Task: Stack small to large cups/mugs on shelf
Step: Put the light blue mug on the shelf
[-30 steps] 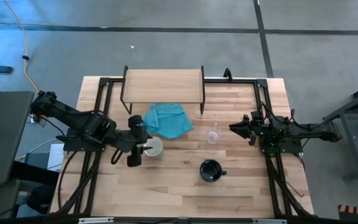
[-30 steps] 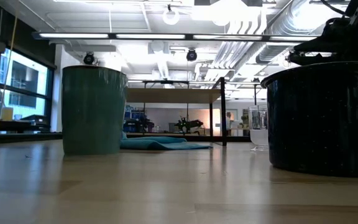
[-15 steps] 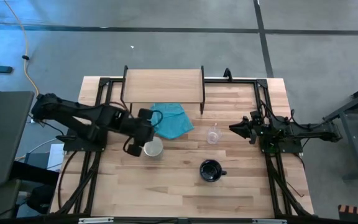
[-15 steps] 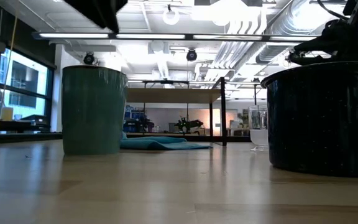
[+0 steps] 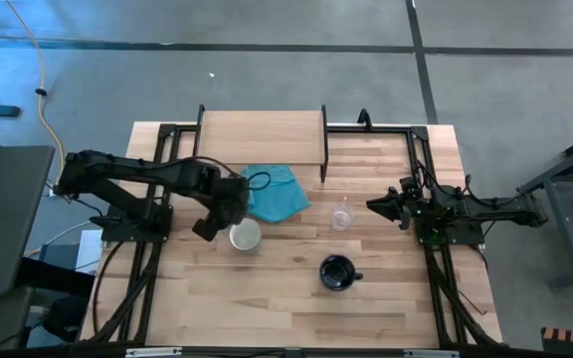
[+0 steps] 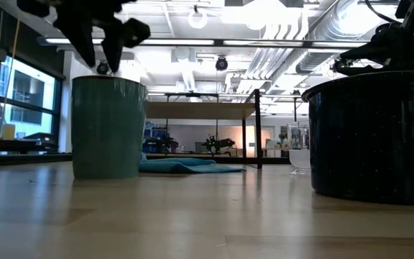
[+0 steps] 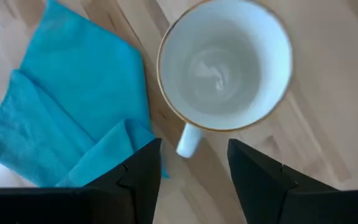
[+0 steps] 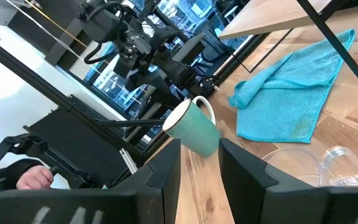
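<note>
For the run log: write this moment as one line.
left claw: open, above pale mug handle | right claw: open, waiting at table's right | black mug, glass cup: on table | shelf: bare

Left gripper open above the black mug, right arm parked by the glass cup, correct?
Not quite. The left gripper is open above the pale mug, as the left wrist view shows; the black mug stands apart. The right gripper is parked by the glass cup.

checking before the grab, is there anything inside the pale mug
Nothing shows inside the pale mug: the left wrist view looks straight down onto its bare white bottom. The open left gripper hovers over its handle. What lies under the mug cannot be seen.
</note>
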`<action>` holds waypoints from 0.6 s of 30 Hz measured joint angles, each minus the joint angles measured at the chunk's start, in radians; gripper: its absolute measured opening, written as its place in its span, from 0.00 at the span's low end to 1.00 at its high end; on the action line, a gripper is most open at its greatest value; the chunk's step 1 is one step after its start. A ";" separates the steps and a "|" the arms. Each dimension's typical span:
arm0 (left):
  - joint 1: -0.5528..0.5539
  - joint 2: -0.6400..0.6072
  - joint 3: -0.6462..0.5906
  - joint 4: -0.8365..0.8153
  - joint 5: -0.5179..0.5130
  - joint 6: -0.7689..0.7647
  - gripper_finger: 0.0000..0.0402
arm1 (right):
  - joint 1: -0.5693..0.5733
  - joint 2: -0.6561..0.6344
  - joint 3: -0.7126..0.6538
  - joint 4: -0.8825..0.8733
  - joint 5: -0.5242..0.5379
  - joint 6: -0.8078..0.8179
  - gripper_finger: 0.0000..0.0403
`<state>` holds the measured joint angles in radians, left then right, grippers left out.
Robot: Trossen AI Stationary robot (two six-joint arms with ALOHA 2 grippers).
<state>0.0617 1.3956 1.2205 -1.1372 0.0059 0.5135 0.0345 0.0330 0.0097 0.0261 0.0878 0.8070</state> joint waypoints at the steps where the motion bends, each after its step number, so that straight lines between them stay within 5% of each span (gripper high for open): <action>1: 0.001 0.010 0.000 -0.008 -0.002 0.006 0.42 | 0.000 0.003 0.000 0.000 0.001 0.000 0.25; 18: 0.000 0.140 -0.047 0.003 -0.078 0.089 0.42 | 0.000 0.013 0.000 0.000 0.001 -0.003 0.25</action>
<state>0.0616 1.5361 1.1737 -1.1339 -0.0719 0.6025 0.0345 0.0460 0.0097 0.0261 0.0884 0.8040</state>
